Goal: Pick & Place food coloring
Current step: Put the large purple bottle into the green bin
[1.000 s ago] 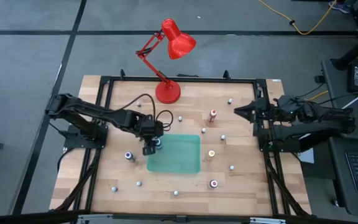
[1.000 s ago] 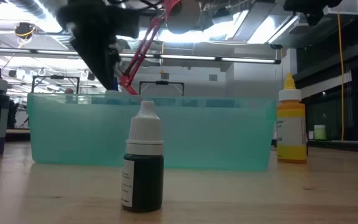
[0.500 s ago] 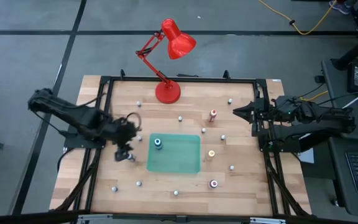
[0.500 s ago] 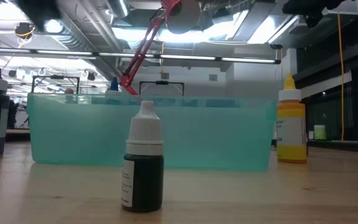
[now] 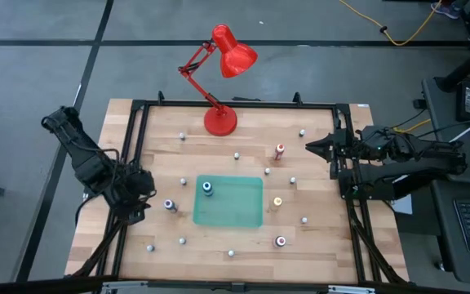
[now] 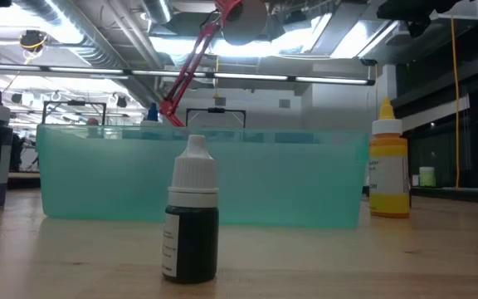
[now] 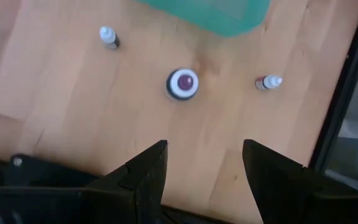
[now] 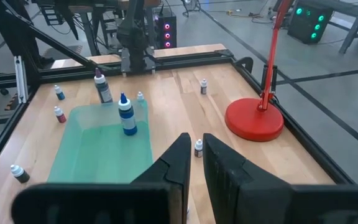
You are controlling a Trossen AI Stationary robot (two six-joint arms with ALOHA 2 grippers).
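Observation:
The food coloring bottles stand upright on their bases. A blue one [image 5: 207,188] is inside the teal tray [image 5: 247,214]. A dark purple one [image 5: 170,205] stands on the wood left of the tray, and a red one [image 5: 280,151] and an orange one [image 5: 277,202] to the tray's right. My left gripper [image 5: 139,189] hovers open at the table's left edge, pointing down, with nothing between its fingers. The purple bottle [image 7: 183,84] lies ahead of it in the left wrist view. My right gripper [image 5: 308,147] waits shut at the right edge.
A red desk lamp [image 5: 220,121] stands at the far edge. Small white-capped bottles dot the wood, among them one [image 7: 109,37] and one [image 7: 268,82] near the purple bottle. Another purple bottle [image 5: 281,241] stands near the front. A black frame [image 5: 133,147] rims the table.
My left gripper has risen from the blue bottle in the tray and swung toward the table's left edge, rolling as it went. The blue bottle stays upright in the tray.

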